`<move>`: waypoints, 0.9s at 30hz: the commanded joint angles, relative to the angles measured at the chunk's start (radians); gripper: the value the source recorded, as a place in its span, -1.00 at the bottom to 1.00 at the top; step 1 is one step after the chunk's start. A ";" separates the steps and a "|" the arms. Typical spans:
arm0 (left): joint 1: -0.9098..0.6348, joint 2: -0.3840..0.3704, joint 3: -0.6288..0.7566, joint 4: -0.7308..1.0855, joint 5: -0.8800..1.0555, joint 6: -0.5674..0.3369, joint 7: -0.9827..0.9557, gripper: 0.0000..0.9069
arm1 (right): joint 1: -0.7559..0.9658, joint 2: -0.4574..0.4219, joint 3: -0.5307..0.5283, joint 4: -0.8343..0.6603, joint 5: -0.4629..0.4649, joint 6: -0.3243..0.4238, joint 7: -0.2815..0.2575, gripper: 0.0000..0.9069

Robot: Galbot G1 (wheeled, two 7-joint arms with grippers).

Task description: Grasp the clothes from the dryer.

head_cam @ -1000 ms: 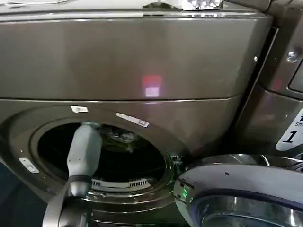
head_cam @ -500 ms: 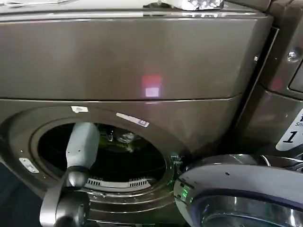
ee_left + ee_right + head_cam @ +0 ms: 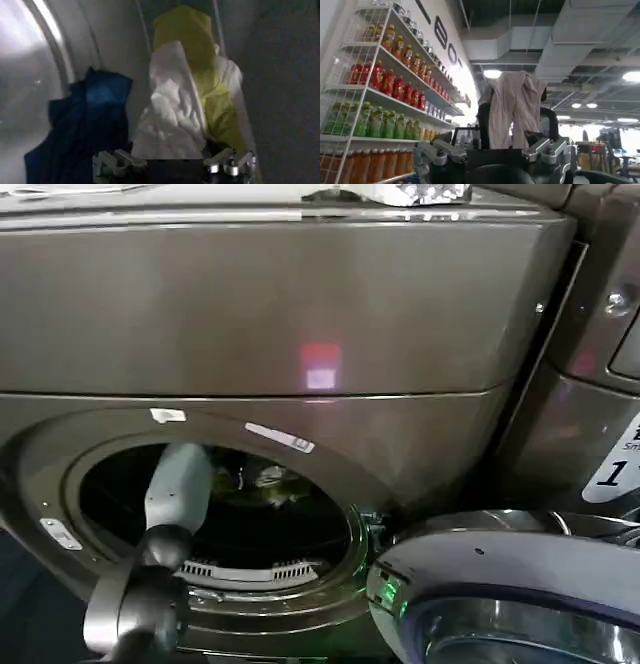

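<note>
We face the dryer — a big bronze-brown front-loader that takes up most of the head view, its round porthole low on the left and its grey-rimmed glass door swung open at the lower right. Compared with a second ago, our left arm has tilted a little inside the porthole: its pale forearm now leans more toward the drum's middle, and the dark elbow joint sits slightly higher and farther from the opening's lower rim. The machine and door are where they were.

Inside the drum lie the clothes, a soft heap against the curved wall: a crumpled white piece in front, a yellow-green piece rising behind and trailing down beside it, and a dark navy piece slumped apart on the other side. The left tool hangs just before the heap, its fingers spread wide with nothing between them, the white fabric close ahead of them.

The right tool is parked well away from the dryer, its fingers also wide and holding nothing, facing a shelf of bottled drinks.
</note>
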 commanded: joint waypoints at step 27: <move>0.072 0.003 0.006 -0.128 -0.383 0.138 -0.207 -1.00 | -0.014 0.029 -0.025 0.036 -0.023 -0.094 -0.029 1.00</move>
